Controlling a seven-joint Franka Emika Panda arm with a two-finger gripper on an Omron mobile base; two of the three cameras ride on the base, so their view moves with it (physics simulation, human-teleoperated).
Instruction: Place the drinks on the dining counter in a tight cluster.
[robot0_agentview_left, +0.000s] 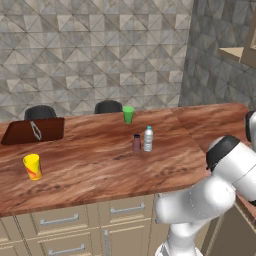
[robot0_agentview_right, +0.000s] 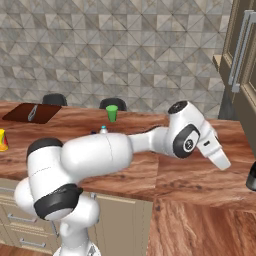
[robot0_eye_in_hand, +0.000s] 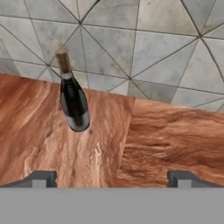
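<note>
Your hand stands wide, holding nothing, with the wine bottle ahead near the table's far edge. The maroon bottle and water bottle stand just beside each other mid-table.

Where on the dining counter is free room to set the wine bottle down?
Bare wood lies on the dining counter between the yellow cup and the maroon bottle. It is crowded where that bottle meets the water bottle, below the green cup.

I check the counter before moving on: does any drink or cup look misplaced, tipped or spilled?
Nothing is tipped or spilled. Only the wine bottle stands apart, upright near the tiled wall, while the maroon bottle and water bottle stand together.
</note>
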